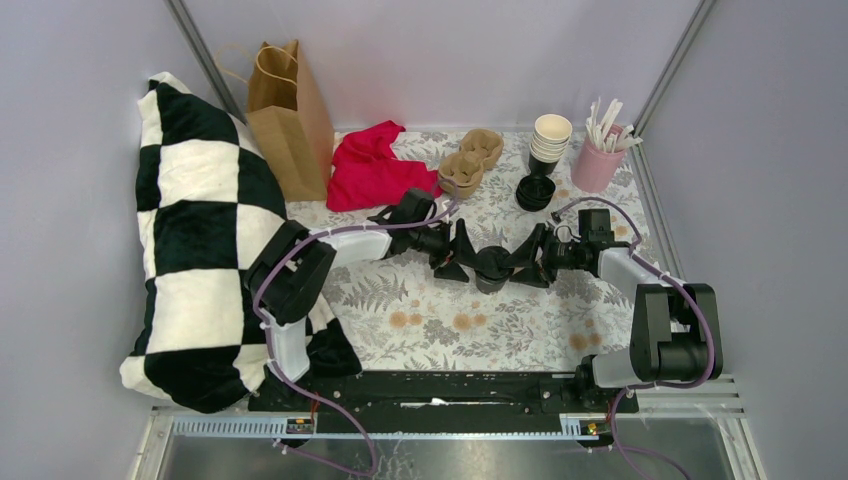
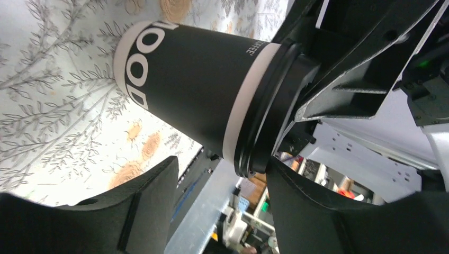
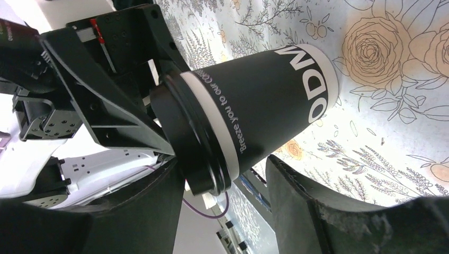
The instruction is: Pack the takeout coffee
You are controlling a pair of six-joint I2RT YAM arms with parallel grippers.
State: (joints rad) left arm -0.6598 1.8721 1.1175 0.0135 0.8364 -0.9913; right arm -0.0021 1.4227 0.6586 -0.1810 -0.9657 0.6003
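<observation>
The takeout coffee cup (image 1: 491, 268) stands upright mid-table: black body with white lettering, a white band under the rim, and a black lid (image 1: 491, 260). My left gripper (image 1: 458, 255) is open just left of it. My right gripper (image 1: 528, 258) is open just right of it. In the left wrist view the cup (image 2: 196, 84) and lid (image 2: 270, 121) lie just beyond my open left gripper (image 2: 222, 169), and the lid's edge is near one finger (image 2: 317, 211). In the right wrist view the cup (image 3: 275, 100) and lid (image 3: 190, 143) sit at the mouth of my open right gripper (image 3: 225, 169).
A brown paper bag (image 1: 290, 115) stands at the back left beside a checkered pillow (image 1: 200, 230). A red cloth (image 1: 375, 165), a cardboard cup carrier (image 1: 470, 160), stacked paper cups (image 1: 550, 140), black lids (image 1: 535, 192) and a pink cup of sticks (image 1: 600, 160) line the back.
</observation>
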